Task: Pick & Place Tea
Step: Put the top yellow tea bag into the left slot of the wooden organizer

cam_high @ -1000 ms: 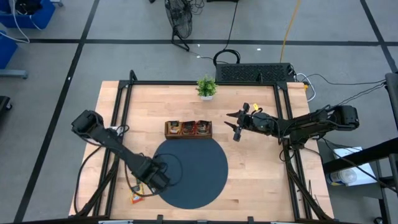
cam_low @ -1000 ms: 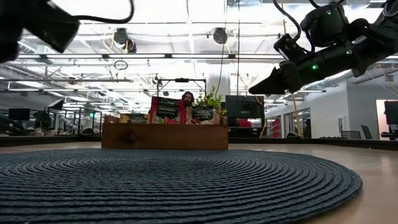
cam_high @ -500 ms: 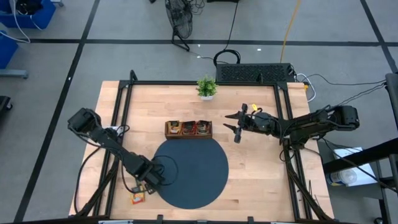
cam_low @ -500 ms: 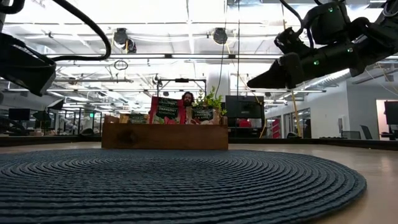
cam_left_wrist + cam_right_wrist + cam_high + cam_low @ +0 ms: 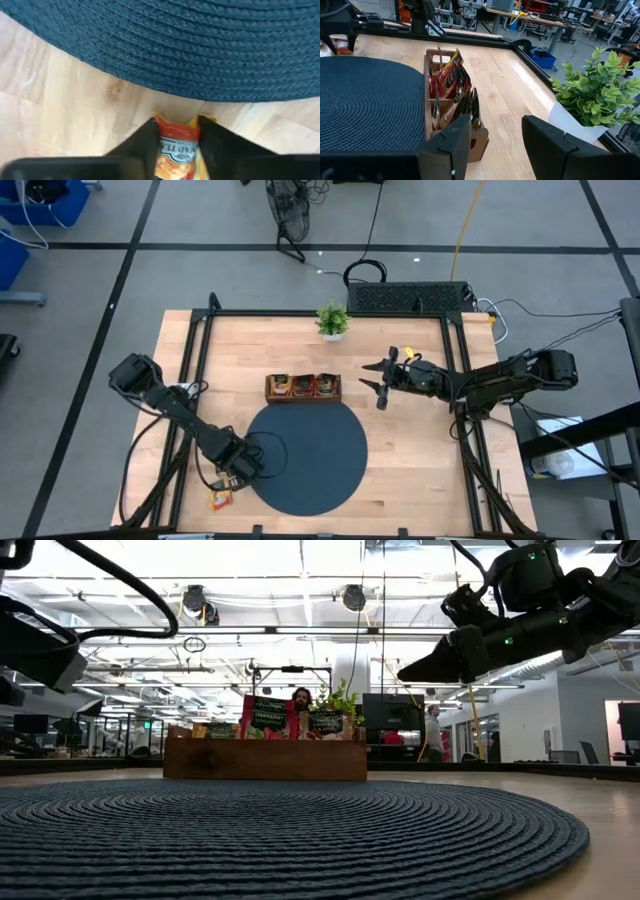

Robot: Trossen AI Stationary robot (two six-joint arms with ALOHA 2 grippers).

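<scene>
Left wrist and high views show us left claw (image 5: pixel 179 145) clamped on one tea sachet (image 5: pixel 177 150), right claw (image 5: pixel 495 135) apart above worktop (image 5: pixel 520 95).

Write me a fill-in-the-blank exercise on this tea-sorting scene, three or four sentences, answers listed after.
1. The left end effector has its fingers on either side of a red and ____ sachet.
2. That sachet lies on the bare wood just off the edge of the round, dark ____.
3. The wooden tray has ____ compartments.
4. The right end effector hangs in the air between the tray and the ____ side of the table.

Missing words: yellow; mat; three; right
</scene>
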